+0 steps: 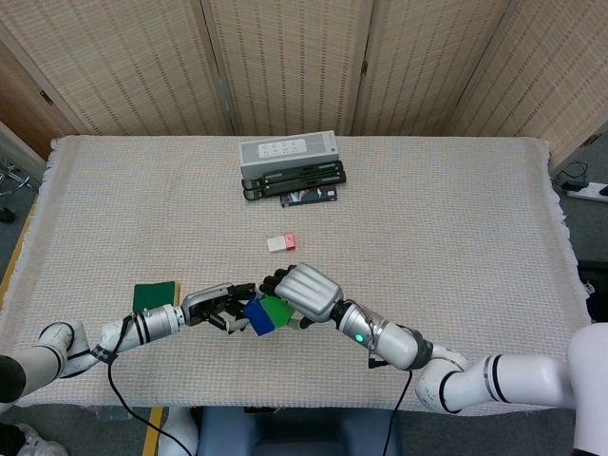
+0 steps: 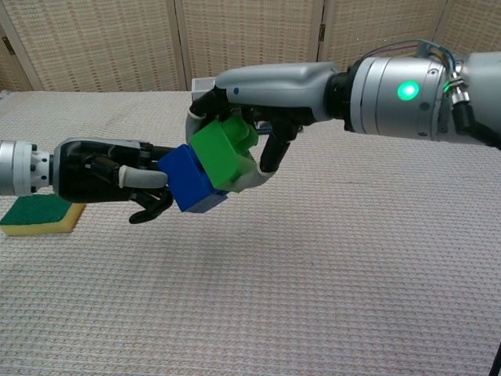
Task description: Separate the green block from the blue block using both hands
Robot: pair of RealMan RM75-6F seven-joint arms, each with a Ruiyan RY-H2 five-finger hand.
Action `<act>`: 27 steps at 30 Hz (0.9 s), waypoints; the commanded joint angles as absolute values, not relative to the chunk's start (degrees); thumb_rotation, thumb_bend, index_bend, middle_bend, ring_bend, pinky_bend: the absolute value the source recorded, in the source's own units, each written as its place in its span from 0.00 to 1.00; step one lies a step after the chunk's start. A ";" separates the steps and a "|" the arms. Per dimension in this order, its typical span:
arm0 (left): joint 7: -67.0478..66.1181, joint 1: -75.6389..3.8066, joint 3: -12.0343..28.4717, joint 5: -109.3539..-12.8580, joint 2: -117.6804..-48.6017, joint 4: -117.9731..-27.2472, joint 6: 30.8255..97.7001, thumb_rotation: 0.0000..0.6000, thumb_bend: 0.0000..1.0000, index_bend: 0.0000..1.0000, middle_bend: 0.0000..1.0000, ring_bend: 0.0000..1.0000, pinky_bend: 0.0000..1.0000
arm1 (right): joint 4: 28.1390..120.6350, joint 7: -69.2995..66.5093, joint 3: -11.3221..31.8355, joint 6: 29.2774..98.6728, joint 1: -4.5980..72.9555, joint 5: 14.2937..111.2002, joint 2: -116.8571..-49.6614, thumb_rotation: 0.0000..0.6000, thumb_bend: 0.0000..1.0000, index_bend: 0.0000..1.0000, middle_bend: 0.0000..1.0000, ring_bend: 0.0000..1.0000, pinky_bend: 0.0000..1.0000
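The green block (image 1: 277, 309) (image 2: 223, 149) and the blue block (image 1: 258, 318) (image 2: 190, 182) are still joined and hang above the table near its front edge. My right hand (image 1: 306, 293) (image 2: 266, 86) grips the green block from above and behind, fingers wrapped around it. My left hand (image 1: 217, 306) (image 2: 102, 176) reaches in from the left and holds the blue block's left side, one fingertip on its upper edge and other fingers curled under it. The pair is tilted, with blue at the lower left.
A green and yellow sponge (image 1: 154, 295) (image 2: 39, 213) lies just left of my left wrist. A small white and red object (image 1: 281, 243) lies mid-table. At the back stand a grey box (image 1: 288, 149) and flat black items (image 1: 293, 180).
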State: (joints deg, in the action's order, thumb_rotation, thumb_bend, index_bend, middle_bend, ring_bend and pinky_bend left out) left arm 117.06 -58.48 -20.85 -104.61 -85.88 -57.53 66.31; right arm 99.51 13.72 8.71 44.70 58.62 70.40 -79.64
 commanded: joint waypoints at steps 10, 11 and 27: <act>118.82 -57.75 -20.69 -104.01 -86.69 -55.55 65.54 1.00 0.50 0.76 0.83 0.61 0.70 | 99.98 10.34 10.48 45.47 57.84 70.87 -78.09 1.00 0.34 0.80 0.75 0.64 0.47; 118.98 -57.64 -20.67 -103.92 -86.73 -55.37 65.55 1.00 0.50 0.76 0.83 0.61 0.70 | 100.11 10.22 10.60 45.64 57.75 70.96 -77.87 1.00 0.34 0.80 0.75 0.64 0.47; 81.55 -54.53 -13.96 -90.73 -79.69 -69.12 55.07 1.00 0.51 0.76 0.83 0.61 0.70 | 103.34 16.35 5.97 53.74 49.89 75.10 -68.77 1.00 0.34 0.80 0.75 0.65 0.47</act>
State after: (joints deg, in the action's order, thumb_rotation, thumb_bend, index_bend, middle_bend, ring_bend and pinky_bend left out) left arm 104.09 -56.37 -18.24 -98.96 -84.12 -59.40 60.77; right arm 103.34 13.99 7.80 51.98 51.78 74.24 -69.80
